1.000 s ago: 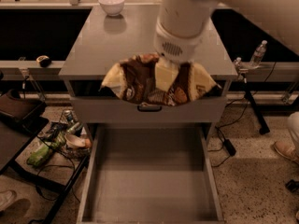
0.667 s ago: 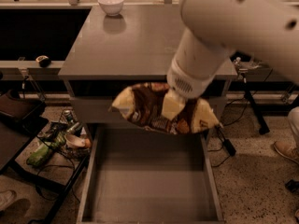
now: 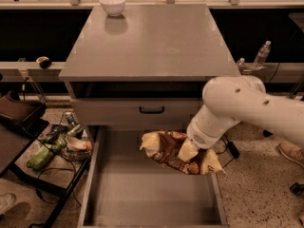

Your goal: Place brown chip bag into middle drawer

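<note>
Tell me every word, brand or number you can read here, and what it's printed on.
None can be read.
The brown chip bag, held by the gripper above the open drawer: print too blurred to read.
The water bottle on the right ledge: label too small to read.
The white bowl and the cabinet top: no markings visible.

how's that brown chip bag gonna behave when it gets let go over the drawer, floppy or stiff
Probably floppy: the brown chip bag looks crumpled, and its ends hang unsupported either side of the gripper, which pinches its middle above the open drawer. Likely light for its size, since one pinch carries it. Its glossy skin may be slippery.
</note>
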Motion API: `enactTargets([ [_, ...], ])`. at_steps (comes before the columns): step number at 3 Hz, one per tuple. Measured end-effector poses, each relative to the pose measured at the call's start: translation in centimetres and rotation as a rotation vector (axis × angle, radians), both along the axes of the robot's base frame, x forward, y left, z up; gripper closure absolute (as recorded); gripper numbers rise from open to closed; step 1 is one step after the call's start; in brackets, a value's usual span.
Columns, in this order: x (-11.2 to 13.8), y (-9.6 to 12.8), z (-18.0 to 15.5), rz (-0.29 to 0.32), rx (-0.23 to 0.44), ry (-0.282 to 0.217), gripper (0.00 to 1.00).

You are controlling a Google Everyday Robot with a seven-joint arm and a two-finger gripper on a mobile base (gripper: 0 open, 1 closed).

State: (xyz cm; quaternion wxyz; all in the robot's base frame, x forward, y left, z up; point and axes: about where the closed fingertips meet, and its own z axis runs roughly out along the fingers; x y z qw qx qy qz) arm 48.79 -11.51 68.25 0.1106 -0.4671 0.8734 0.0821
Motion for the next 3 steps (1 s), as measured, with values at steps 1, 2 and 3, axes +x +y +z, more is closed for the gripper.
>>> enactTargets([
  [1, 1.0, -2.0, -7.0, -0.054, 0.03, -0.006, 1.0],
  [2, 2.8, -2.9, -11.6, -0.097, 0.069, -0.04, 1.0],
  [3, 4.2, -2.9, -14.3, -0.114, 0.126, -0.065, 1.0],
])
